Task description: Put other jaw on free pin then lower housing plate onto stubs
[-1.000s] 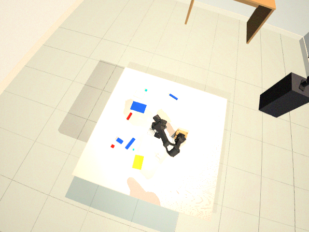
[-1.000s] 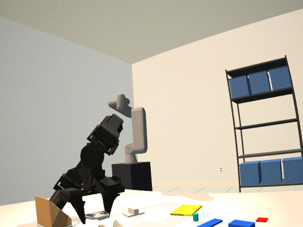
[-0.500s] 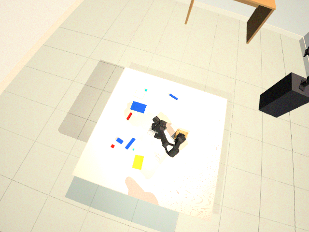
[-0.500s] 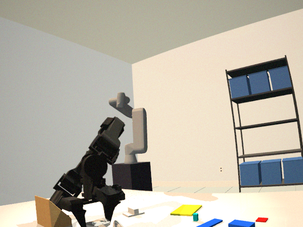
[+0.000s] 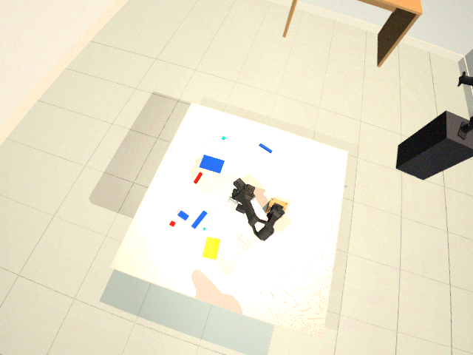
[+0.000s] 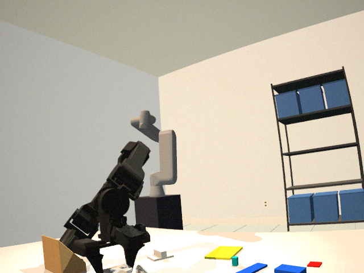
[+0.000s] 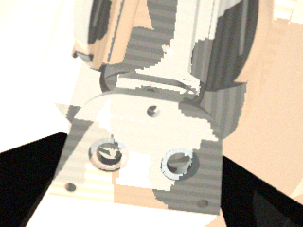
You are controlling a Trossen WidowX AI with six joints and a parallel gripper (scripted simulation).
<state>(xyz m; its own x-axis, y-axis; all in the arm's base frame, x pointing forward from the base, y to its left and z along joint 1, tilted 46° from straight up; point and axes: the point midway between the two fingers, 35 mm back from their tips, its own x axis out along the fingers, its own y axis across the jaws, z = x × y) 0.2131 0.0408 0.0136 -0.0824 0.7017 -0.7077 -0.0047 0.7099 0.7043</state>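
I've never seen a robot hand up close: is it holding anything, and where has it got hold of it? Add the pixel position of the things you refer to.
Yes, the gripper point(image 6: 116, 268) point(image 7: 142, 151) holds the housing plate point(image 7: 142, 137) by its two opposite side edges, near the end with two large ringed holes.

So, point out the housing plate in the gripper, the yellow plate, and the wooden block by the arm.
Housing plate point(image 7: 142, 142): wrist view, its flat face between the two rings.
Yellow plate point(image 5: 211, 248) point(image 6: 224, 252): top and exterior views, top face.
Wooden block point(image 6: 52, 253): exterior view, upright side face.
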